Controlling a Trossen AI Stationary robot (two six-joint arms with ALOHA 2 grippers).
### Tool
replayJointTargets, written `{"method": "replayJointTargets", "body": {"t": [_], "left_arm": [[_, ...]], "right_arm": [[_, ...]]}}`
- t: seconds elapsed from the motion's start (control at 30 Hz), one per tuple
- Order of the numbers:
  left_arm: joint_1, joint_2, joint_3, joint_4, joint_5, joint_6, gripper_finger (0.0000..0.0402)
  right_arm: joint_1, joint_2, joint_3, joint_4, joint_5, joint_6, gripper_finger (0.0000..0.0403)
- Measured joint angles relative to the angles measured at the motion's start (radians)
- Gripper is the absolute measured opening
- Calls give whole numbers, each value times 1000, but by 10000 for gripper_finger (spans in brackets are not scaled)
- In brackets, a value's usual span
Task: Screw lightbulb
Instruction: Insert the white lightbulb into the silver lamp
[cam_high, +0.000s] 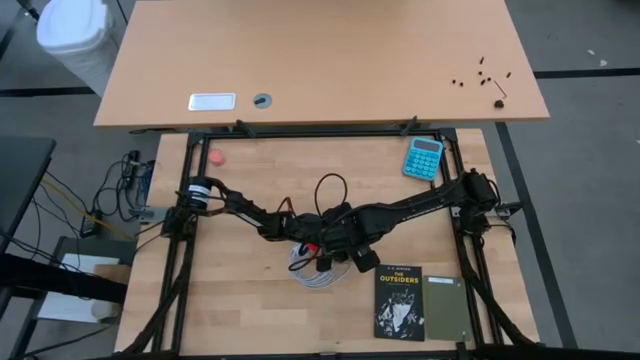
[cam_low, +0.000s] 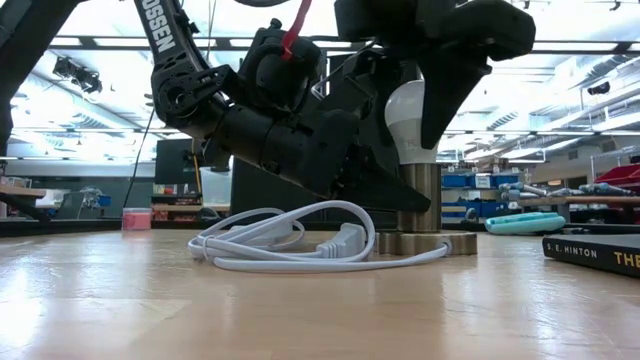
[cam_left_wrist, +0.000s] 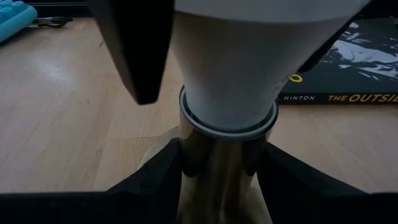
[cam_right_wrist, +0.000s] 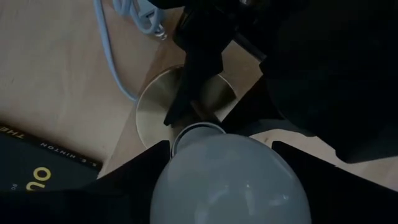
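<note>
The white lightbulb (cam_low: 410, 118) stands upright with its lower end in the metal socket stem (cam_low: 421, 196), which rises from a round disc base (cam_low: 426, 243) on the table. The bulb's screw base is hidden in the stem. My left gripper (cam_left_wrist: 225, 186) is shut on the stem, just below the bulb (cam_left_wrist: 227, 68). My right gripper (cam_right_wrist: 231, 186) is above it, shut on the bulb (cam_right_wrist: 230, 180). The two grippers meet at the table's middle (cam_high: 328, 245). The coiled white cable (cam_low: 290, 243) lies beside the base. My left gripper pinches the socket's metal stem (cam_left_wrist: 214, 163) between its two fingers, just under the stem's rim. The fingers (cam_left_wrist: 155, 183) come slanting down from the table's left. The socket stands upright on its disc base. My right gripper pinches the bulb's wide white globe (cam_right_wrist: 205, 163) between its two fingers (cam_right_wrist: 140, 171). The fingers come from above, pointing down. The bulb stands upright, its narrow end in the socket.
A blue calculator (cam_high: 423, 157) lies at the back right. A black book (cam_high: 400, 300) and a dark green booklet (cam_high: 446, 306) lie at the front right. A small pink thing (cam_high: 215, 156) is at the back left. The cable loops (cam_high: 312, 272) lie near the base.
</note>
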Motion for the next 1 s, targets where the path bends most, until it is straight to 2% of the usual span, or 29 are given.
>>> {"method": "replayJointTargets", "body": {"t": [0.13,0.4,0.63,1.0], "left_arm": [[0,0,0,0,0,0,184],[0,0,0,0,0,-10,184],[0,0,0,6,0,-18,184],[-1,0,0,16,-16,-42,184]], "right_arm": [[1,0,0,0,0,11,273],[2,0,-1,0,1,141,282],[2,0,-1,-1,5,337,284],[1,0,-2,-4,3,738,286]]}}
